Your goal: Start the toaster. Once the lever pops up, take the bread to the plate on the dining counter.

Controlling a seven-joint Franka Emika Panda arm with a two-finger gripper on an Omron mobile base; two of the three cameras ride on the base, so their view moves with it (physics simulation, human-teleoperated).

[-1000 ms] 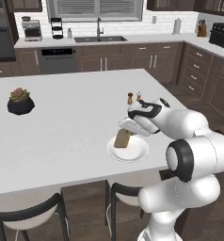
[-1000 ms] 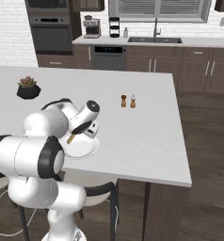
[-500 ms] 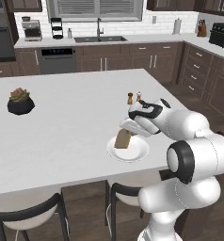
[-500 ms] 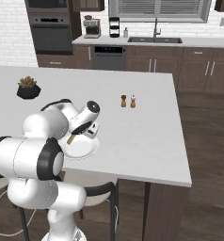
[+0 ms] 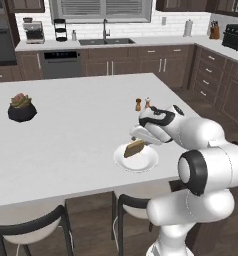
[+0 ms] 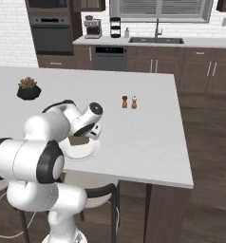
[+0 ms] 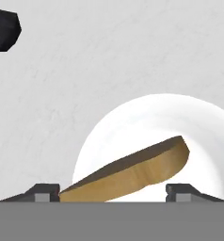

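The brown bread (image 5: 134, 148) slice rests tilted on the round white plate (image 5: 146, 165), near the front edge of the white dining counter (image 5: 66, 135). My gripper (image 5: 137, 141) hangs low over the plate, pointing down and to the left. In the hand view the gripper (image 7: 112, 193) is open, its fingertips (image 7: 43, 192) wide apart, with the bread (image 7: 137, 172) slanting between them over the plate (image 7: 147, 117). From the right base view, the bread (image 6: 79, 140) sits just under the gripper (image 6: 84, 135) on the plate (image 6: 89, 151). The toaster and its lever are out of view.
Salt and pepper shakers (image 5: 142, 104) stand just behind the plate. A dark pot with a plant (image 5: 21, 108) sits at the counter's far left. Chairs (image 5: 26, 230) stand under the front edge. A black boxy appliance (image 5: 236, 36) is on the back right worktop.
The arm stays over the plate, but the bread has tipped to a different slant.
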